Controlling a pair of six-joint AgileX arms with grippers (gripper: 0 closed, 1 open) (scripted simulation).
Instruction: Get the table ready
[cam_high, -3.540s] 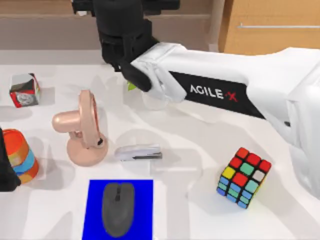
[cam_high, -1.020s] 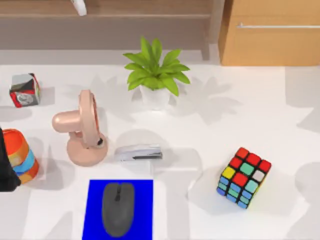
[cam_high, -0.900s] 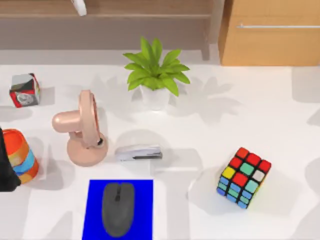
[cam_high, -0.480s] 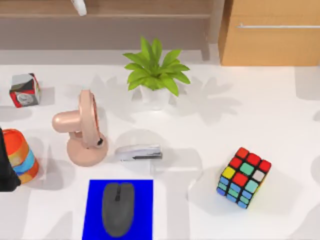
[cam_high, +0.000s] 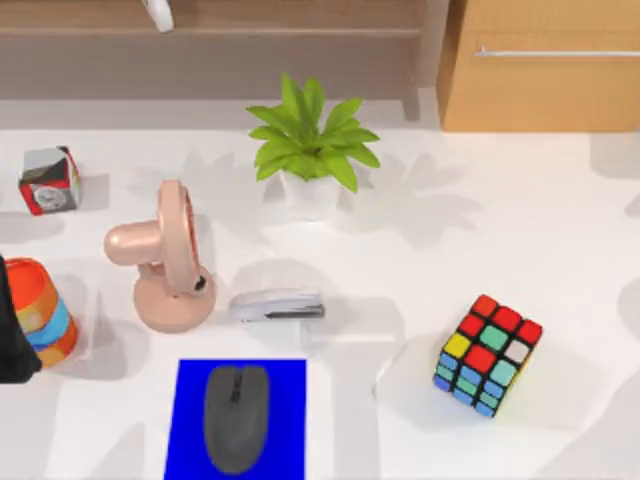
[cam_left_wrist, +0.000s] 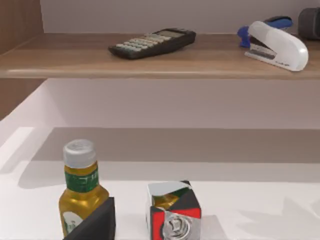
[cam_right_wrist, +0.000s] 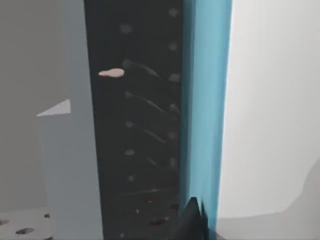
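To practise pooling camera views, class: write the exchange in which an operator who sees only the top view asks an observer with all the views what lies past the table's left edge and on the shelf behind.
Operator: I see a small red and white cube at the left of the table. Is anything beyond it?
Observer: Yes. A bottle of yellow liquid with a grey cap stands upright near it on the table.
Operator: And on the wooden shelf behind?
Observer: A dark calculator lies flat on it.
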